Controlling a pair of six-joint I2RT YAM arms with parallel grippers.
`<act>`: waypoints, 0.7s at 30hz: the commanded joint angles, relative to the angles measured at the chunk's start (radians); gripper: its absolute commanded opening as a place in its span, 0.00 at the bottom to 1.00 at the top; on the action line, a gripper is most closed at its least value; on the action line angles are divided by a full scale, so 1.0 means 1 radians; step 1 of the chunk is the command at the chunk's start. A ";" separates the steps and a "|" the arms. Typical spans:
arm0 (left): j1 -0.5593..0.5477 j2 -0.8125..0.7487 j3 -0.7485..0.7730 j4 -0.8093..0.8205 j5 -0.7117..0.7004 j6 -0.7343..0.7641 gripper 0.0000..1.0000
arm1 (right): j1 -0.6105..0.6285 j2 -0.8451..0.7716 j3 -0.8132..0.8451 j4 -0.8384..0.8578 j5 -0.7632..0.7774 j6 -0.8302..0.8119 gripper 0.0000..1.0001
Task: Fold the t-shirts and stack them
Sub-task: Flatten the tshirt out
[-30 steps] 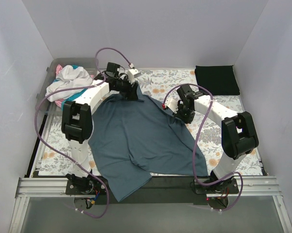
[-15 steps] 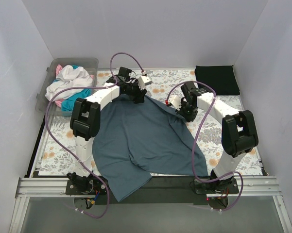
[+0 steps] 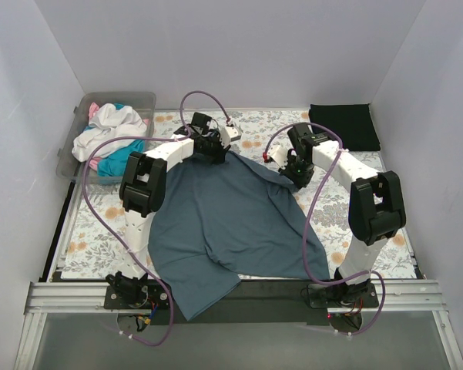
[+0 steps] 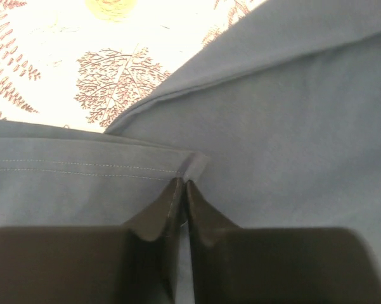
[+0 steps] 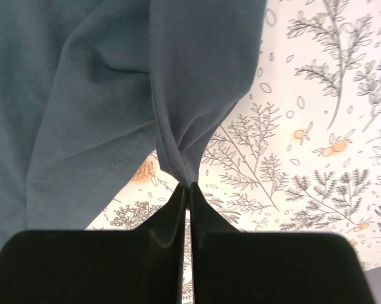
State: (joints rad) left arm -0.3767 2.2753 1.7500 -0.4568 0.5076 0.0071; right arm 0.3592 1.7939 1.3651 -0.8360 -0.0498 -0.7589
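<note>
One large slate blue-grey t-shirt (image 3: 223,223) lies spread across the floral table cloth (image 3: 88,250). It looks limp and light, so it should sag unless taken by its hems. The left gripper (image 4: 182,183) pinches its far stitched hem; the right gripper (image 5: 189,185) is closed tight on a bunched corner.

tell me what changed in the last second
The left gripper shifted right along the blue shirt's far edge and closed on its hem. The right gripper, shut on the shirt's right edge all along, drew that edge slightly farther back. The black shirt and the pile in the bin stayed put.
</note>
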 commanded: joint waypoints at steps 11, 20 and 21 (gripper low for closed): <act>0.090 -0.258 -0.029 0.124 -0.001 -0.261 0.00 | -0.061 -0.005 0.176 -0.049 0.073 -0.023 0.01; 0.260 -0.624 -0.133 0.236 0.092 -0.453 0.00 | -0.157 -0.123 0.336 -0.049 0.077 0.027 0.01; 0.268 -0.702 -0.142 0.250 0.089 -0.460 0.00 | -0.169 -0.142 0.371 -0.046 0.080 0.032 0.01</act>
State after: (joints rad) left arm -0.0978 1.7641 1.6344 -0.2821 0.5354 -0.3771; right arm 0.2123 1.7618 1.6329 -0.8791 0.0200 -0.7547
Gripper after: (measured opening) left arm 0.010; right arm 0.024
